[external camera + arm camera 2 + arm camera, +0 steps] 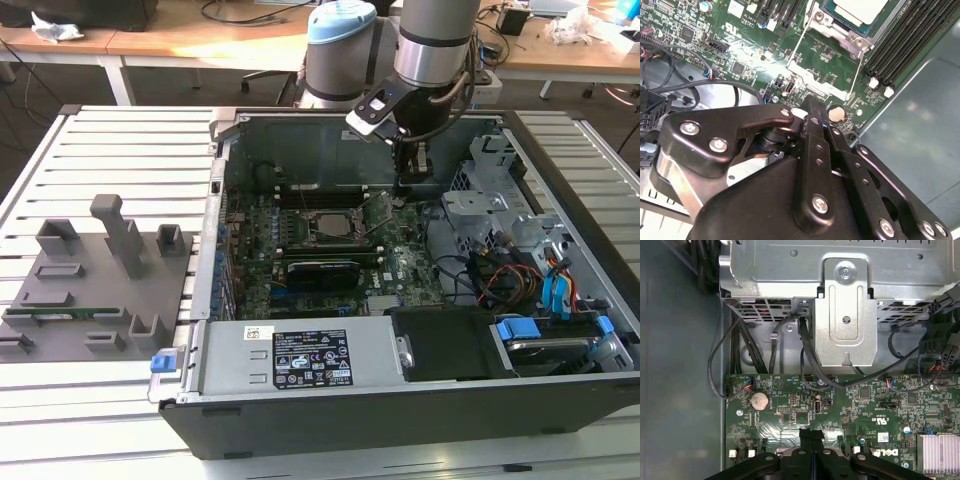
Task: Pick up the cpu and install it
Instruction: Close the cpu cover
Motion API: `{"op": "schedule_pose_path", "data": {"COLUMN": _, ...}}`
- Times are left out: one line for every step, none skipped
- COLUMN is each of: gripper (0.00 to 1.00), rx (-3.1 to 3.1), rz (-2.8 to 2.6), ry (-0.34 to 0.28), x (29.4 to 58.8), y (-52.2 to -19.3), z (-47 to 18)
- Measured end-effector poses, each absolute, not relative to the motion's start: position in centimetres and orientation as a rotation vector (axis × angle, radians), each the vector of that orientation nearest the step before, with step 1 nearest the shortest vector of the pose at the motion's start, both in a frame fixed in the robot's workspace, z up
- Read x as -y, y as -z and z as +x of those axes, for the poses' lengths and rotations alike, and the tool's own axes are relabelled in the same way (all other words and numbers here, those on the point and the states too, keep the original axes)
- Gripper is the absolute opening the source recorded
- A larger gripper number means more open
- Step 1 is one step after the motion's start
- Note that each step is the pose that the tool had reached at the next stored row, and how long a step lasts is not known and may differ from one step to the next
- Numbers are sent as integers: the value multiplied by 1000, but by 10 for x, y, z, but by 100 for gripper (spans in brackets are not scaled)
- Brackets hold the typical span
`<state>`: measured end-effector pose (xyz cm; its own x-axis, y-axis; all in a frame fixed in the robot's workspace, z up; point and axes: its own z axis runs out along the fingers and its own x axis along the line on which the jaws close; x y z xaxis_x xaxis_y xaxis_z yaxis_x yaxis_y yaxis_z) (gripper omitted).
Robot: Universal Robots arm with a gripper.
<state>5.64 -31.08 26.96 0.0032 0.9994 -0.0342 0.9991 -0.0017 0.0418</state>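
The cpu, a silver-grey square with a pale rim, lies in the motherboard socket inside the open computer case. The socket's metal load plate stands tilted open on the side toward the exterior view's right. My gripper hangs just past that plate, low over the green board and near a round coin battery. Its black fingers are pressed together, and I see nothing between them.
A grey fixture tray with a green memory stick lies at the exterior view's left. In the case are a metal drive cage, black cables, memory slots and a power supply.
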Motion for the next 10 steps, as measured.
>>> {"op": "schedule_pose_path", "data": {"gripper": 11, "rx": -2181, "rz": 2186, "ry": -8, "x": 311, "y": -269, "z": 56}}
{"op": "schedule_pose_path", "data": {"gripper": 11, "rx": -2181, "rz": 2186, "ry": -9, "x": 311, "y": -269, "z": 56}}
{"op": "schedule_pose_path", "data": {"gripper": 11, "rx": -2181, "rz": 2186, "ry": -9, "x": 311, "y": -269, "z": 56}}
{"op": "schedule_pose_path", "data": {"gripper": 11, "rx": -2181, "rz": 2186, "ry": -9, "x": 311, "y": -269, "z": 56}}
{"op": "schedule_pose_path", "data": {"gripper": 11, "rx": -2181, "rz": 2186, "ry": -9, "x": 311, "y": -269, "z": 56}}
{"op": "schedule_pose_path", "data": {"gripper": 11, "rx": -2181, "rz": 2186, "ry": -9, "x": 311, "y": -269, "z": 56}}
{"op": "schedule_pose_path", "data": {"gripper": 11, "rx": -2181, "rz": 2186, "ry": -9, "x": 311, "y": -269, "z": 56}}
{"op": "schedule_pose_path", "data": {"gripper": 11, "rx": -2181, "rz": 2186, "ry": -9, "x": 311, "y": -269, "z": 56}}
{"op": "schedule_pose_path", "data": {"gripper": 11, "rx": -2181, "rz": 2186, "ry": -9, "x": 311, "y": -269, "z": 56}}
{"op": "schedule_pose_path", "data": {"gripper": 11, "rx": -2181, "rz": 2186, "ry": -9, "x": 311, "y": -269, "z": 56}}
